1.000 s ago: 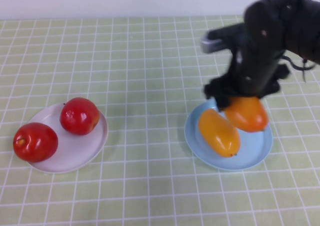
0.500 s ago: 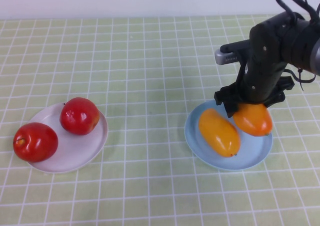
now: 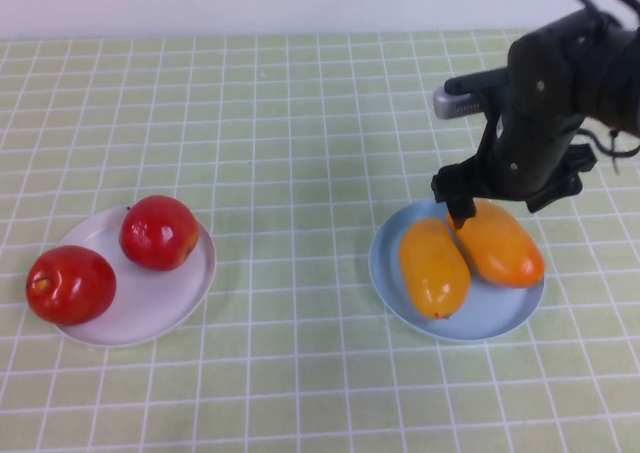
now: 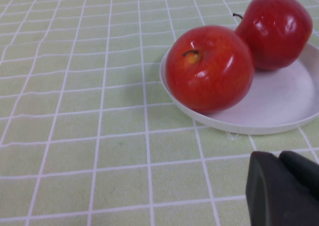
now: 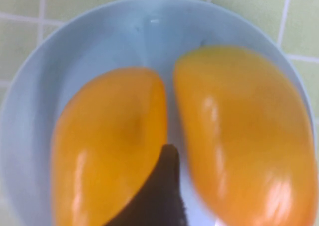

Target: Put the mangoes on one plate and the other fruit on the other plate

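Observation:
Two orange-yellow mangoes [image 3: 433,267] [image 3: 498,243] lie side by side on the light blue plate [image 3: 500,318]. My right gripper [image 3: 497,205] hovers open just above the far end of the right mango. In the right wrist view one dark finger [image 5: 162,191] stands between the mangoes [image 5: 107,146] [image 5: 244,136], apart from both. Two red apples [image 3: 158,232] [image 3: 70,284] sit on the white plate [image 3: 150,303] at the left. My left gripper [image 4: 281,186] is shut and empty, low over the cloth, short of the apples [image 4: 209,69] [image 4: 276,29].
A green checked cloth [image 3: 290,153] covers the whole table. A white wall runs along the far edge. The right arm's dark body [image 3: 560,83] rises over the back right of the table.
The right gripper lowered the second mango onto the blue plate and let it go. It now lies flat beside the first. The apples and the white plate have not moved.

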`<action>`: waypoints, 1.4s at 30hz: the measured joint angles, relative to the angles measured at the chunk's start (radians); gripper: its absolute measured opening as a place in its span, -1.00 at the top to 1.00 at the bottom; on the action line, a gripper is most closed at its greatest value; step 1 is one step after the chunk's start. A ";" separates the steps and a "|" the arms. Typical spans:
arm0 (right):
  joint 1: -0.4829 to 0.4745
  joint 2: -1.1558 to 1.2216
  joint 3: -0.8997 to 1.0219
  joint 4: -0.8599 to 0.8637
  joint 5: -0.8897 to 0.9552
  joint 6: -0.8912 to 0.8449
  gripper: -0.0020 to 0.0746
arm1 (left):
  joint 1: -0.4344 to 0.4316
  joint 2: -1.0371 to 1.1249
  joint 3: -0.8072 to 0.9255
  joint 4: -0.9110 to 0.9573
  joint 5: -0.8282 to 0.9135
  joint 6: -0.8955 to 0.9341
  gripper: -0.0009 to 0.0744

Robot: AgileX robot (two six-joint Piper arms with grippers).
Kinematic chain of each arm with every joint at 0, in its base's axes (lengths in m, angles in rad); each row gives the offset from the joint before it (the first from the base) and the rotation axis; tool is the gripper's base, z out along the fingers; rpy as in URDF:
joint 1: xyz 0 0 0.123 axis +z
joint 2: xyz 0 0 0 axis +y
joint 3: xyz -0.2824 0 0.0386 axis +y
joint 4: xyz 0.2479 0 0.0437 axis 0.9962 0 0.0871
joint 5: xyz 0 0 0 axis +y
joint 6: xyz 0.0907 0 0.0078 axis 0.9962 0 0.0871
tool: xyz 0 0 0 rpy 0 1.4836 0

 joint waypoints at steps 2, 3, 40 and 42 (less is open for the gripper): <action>0.014 -0.040 0.004 0.006 0.028 0.000 -0.76 | 0.000 0.000 0.000 0.000 0.000 0.000 0.97; 0.022 -0.068 0.012 0.013 0.036 0.000 -0.70 | 0.000 0.000 0.000 0.000 0.000 0.000 0.97; 0.091 -0.920 0.760 0.180 -0.189 -0.231 0.98 | 0.000 -0.001 0.000 0.000 0.000 0.000 0.97; 0.060 -0.986 0.867 0.180 -0.365 -0.252 0.98 | 0.000 -0.001 0.000 0.000 0.000 0.000 0.97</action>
